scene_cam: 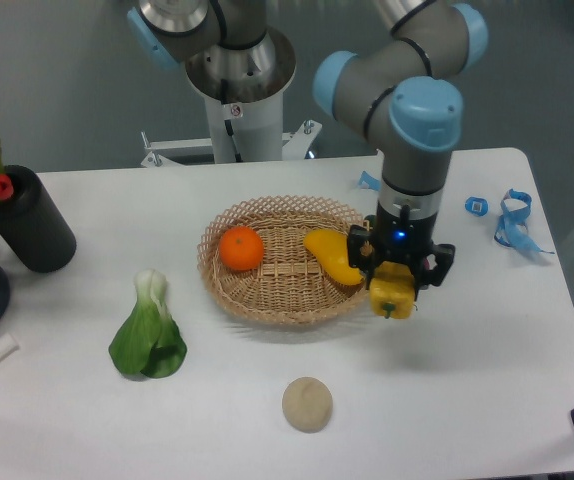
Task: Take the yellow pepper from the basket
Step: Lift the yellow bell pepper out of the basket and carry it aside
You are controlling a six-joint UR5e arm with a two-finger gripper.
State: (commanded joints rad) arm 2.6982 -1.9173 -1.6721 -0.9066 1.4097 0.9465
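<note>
The fingers (416,268) are clamped on the yellow pepper (391,289), which hangs just outside the right rim of the basket (267,302), apparently so it clears the wicker.

A single fixed camera looks down from the front, at middle distance, with the basket (277,262) near centre.

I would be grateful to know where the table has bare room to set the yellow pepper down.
Bare table lies right of the round tan disc and below the gripper holding the yellow pepper. The basket holds only the orange and yellow fruit.
</note>
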